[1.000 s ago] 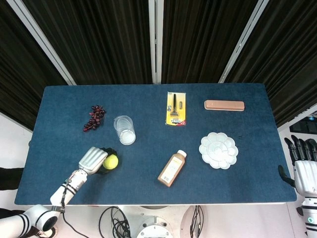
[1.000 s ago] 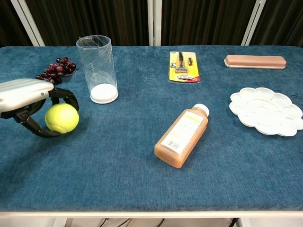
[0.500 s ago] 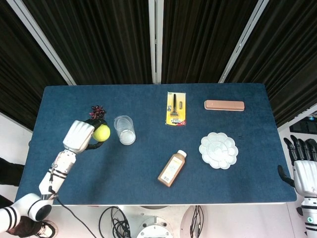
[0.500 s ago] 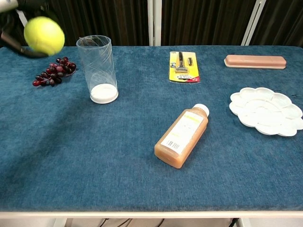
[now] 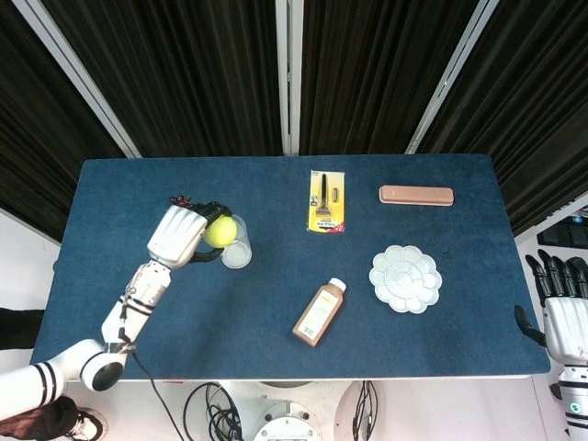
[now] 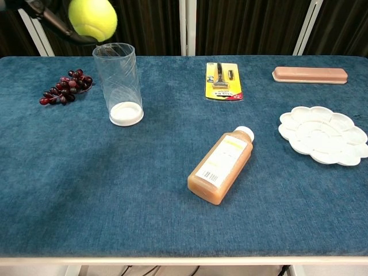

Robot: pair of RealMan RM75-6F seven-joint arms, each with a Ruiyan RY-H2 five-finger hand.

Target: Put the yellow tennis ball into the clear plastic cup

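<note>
My left hand holds the yellow tennis ball in the air, just left of and above the rim of the clear plastic cup. In the chest view the tennis ball hangs at the top left, a little above the upright cup, and only dark fingers of that hand show beside it. My right hand stays at the far right, off the table edge, fingers spread and holding nothing.
A bunch of dark grapes lies left of the cup. An orange juice bottle lies on its side mid-table. Behind it is a yellow razor package; a pink case and a white flower palette sit right.
My left hand has lifted the tennis ball off the table and carried it away from me and rightward, from the near left up to the cup's rim. The right hand has not moved.
</note>
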